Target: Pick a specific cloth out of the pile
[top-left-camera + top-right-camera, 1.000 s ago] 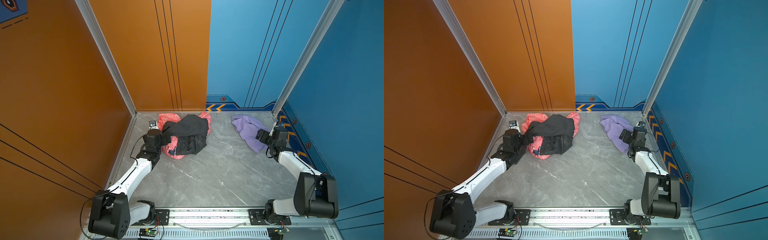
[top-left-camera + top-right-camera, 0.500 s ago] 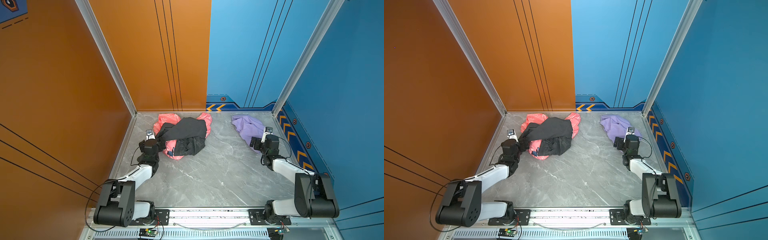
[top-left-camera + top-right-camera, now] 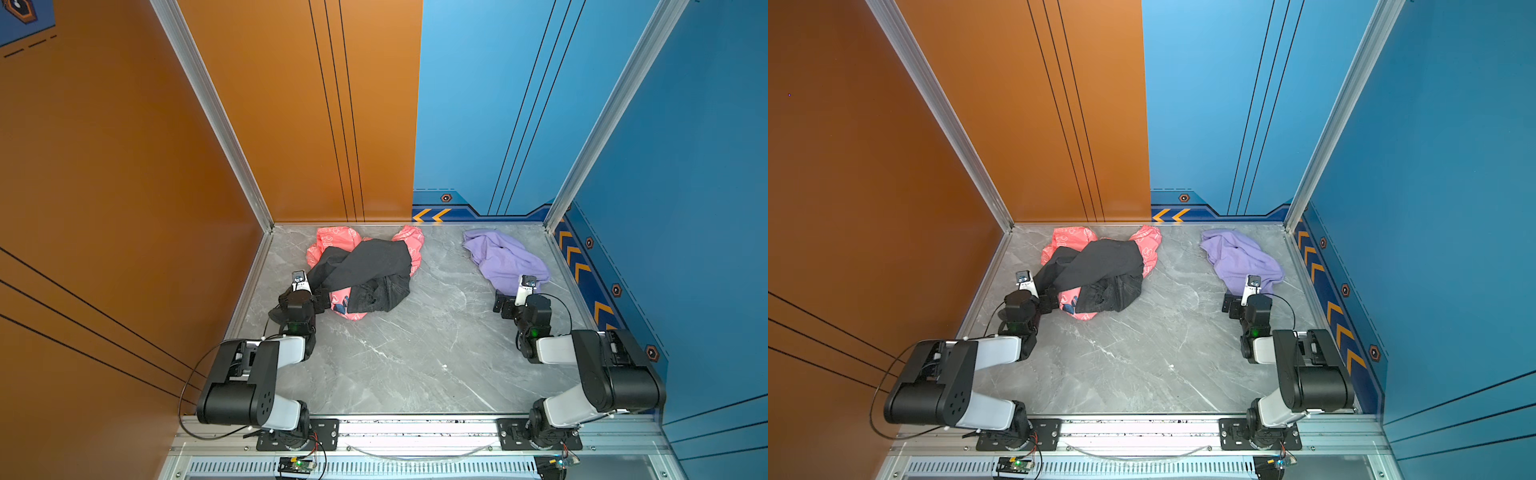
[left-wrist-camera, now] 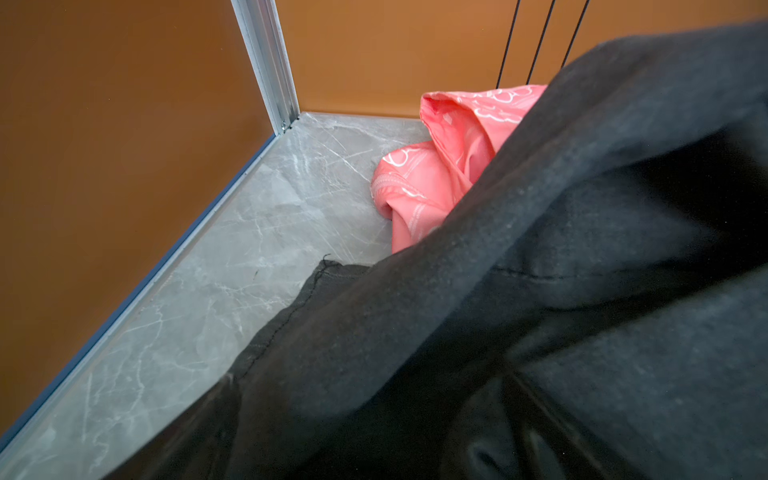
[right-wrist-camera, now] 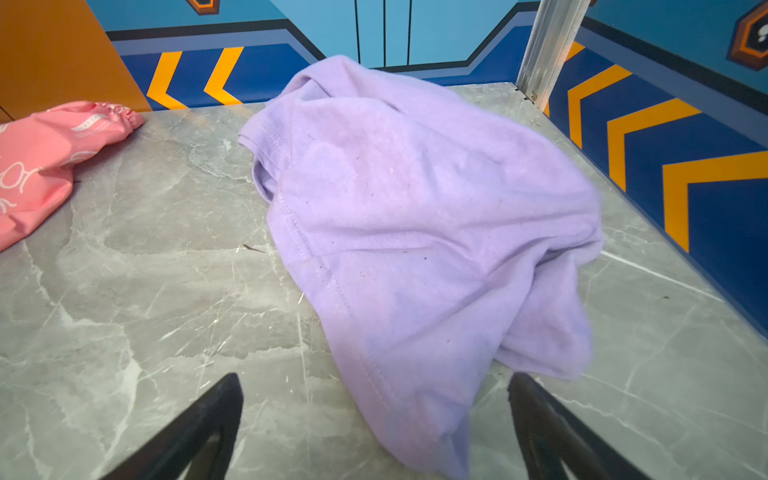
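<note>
The lavender cloth (image 3: 503, 259) lies by itself in the far right corner of the counter (image 3: 415, 353). It is crumpled but in one piece, and bare marble separates it from the pile (image 3: 365, 270). The pile sits toward the far left corner, where a black garment (image 3: 370, 262) is draped over a salmon-pink cloth (image 3: 332, 243) with white print. No lavender shows in that heap.

The right hand (image 5: 374, 376) is released. In its wrist view the dark jaws stand wide apart on either side of the near end of the lavender cloth, low over the counter and gripping nothing. The left hand (image 3: 306, 300) sits at the near left edge of the pile. In a top view its jaws look spread and not clenched. In its wrist view black fabric fills most of the frame and hides the fingers, so contact with that garment cannot be ruled out.

Judging by this layout, the picking-out looks essentially done, since the wanted cloth is separated and set down. What seems left is for both arms to draw clear.
</note>
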